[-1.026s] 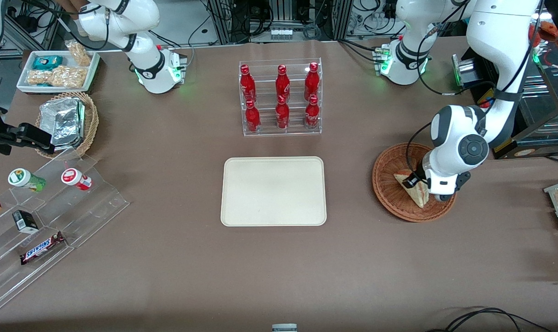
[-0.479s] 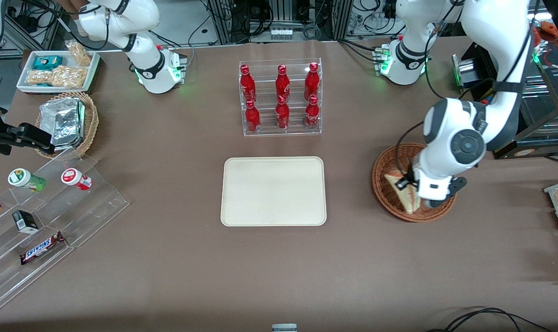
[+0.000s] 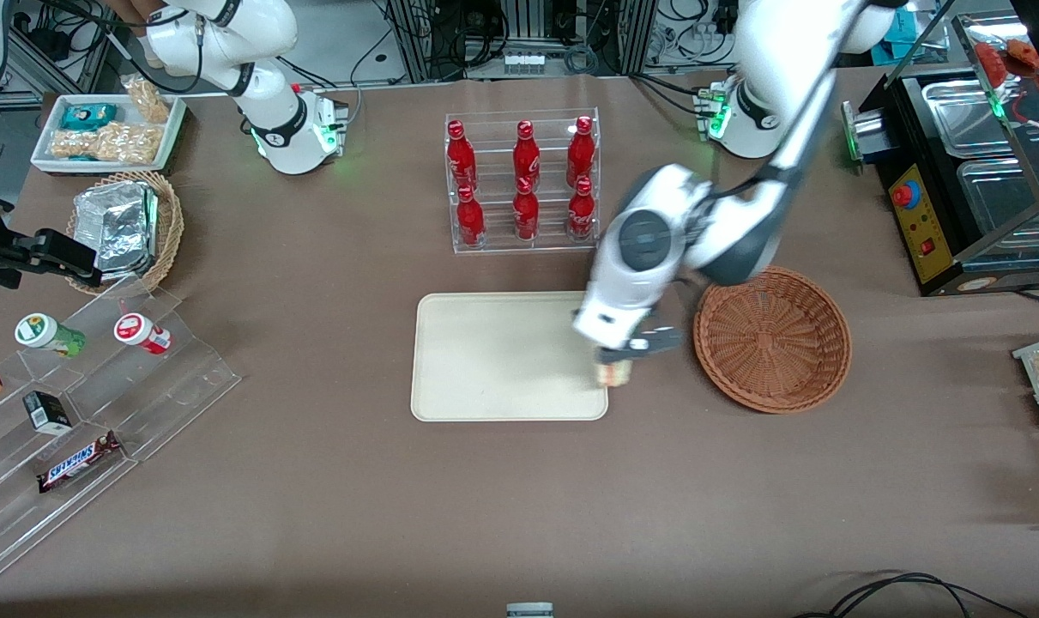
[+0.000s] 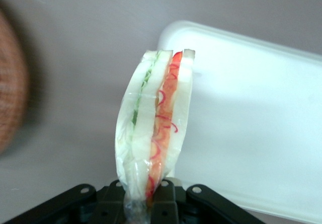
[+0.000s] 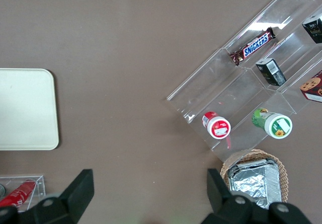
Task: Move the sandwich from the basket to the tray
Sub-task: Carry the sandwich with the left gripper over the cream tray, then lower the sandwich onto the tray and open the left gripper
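Observation:
My left gripper (image 3: 615, 365) is shut on the clear-wrapped sandwich (image 3: 613, 374) and holds it in the air over the edge of the cream tray (image 3: 493, 352) that faces the basket. In the left wrist view the sandwich (image 4: 153, 133) hangs edge-on between the black fingers (image 4: 168, 201), showing pale bread with red and green filling, with the tray (image 4: 251, 128) below it. The reddish-brown wicker basket (image 3: 772, 338) stands beside the tray toward the working arm's end, with nothing in it; a blurred part of it shows in the left wrist view (image 4: 10, 83).
A clear rack of red bottles (image 3: 523, 180) stands farther from the front camera than the tray. Toward the parked arm's end are a tan basket with foil packs (image 3: 129, 227), a white snack tray (image 3: 107, 130) and clear stepped shelves with snacks (image 3: 81, 403).
My left gripper has lifted the sandwich out of the basket and carried it sideways to above the tray's edge. The basket now holds nothing.

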